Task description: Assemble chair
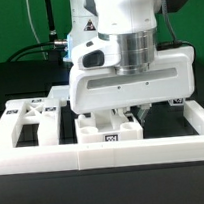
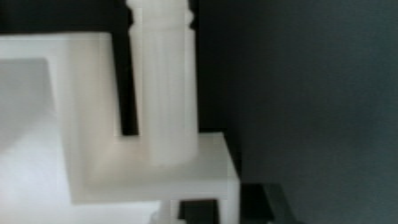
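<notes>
My claw (image 1: 132, 113) hangs low inside the white border wall (image 1: 104, 153), under my wide white wrist housing. Its jaws are nearly shut, most likely on something thin. I cannot see anything caught between them, because the parts around hide most of the fingers.

The chair (image 1: 92, 126) lies in loose glossy white parts on the dark table (image 1: 108, 195). One blocky part (image 1: 111, 135), with a small tag on its front, stands just below and in front of my claw, directly behind the wall. Whether my fingers touch it, I cannot tell. The X-braced seat (image 1: 27, 117) lies toward the exterior view's left, clearly apart from my claw.

In the wrist view a ribbed round post (image 2: 157, 80) meets a white block (image 2: 151, 165), both very near to the camera and blurred.
</notes>
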`<state>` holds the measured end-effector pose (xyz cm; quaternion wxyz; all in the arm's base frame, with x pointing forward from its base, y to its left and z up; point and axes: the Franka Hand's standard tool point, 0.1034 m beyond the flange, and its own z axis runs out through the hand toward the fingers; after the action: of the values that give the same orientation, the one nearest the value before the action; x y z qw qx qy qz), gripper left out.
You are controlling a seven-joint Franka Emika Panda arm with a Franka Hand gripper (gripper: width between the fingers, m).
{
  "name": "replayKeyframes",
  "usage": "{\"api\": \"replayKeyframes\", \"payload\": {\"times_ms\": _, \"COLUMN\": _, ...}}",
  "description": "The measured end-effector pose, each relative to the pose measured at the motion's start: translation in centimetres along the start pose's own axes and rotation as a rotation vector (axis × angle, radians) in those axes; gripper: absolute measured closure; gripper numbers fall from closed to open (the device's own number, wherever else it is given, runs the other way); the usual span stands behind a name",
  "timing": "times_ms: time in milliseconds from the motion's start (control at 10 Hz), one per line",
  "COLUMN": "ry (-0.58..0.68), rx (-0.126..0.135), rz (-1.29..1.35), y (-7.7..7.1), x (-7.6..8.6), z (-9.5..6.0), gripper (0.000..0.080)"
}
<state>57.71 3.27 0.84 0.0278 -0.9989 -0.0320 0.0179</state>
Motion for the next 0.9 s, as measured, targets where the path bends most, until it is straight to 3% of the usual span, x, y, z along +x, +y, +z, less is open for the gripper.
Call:
{"api": "replayKeyframes", "payload": {"times_ms": 400, "ry": 0.000, "rx": 0.001, "rz": 0.009, "y": -0.3, "x": 0.1, "z": 0.0, "gripper": 0.0768}}
{"api": "replayKeyframes", "payload": {"times_ms": 900, "ry": 0.005, "rx": 0.011, "rz": -0.018, "y": -6.0, "x": 1.9, "z": -0.2, "gripper": 0.0767}}
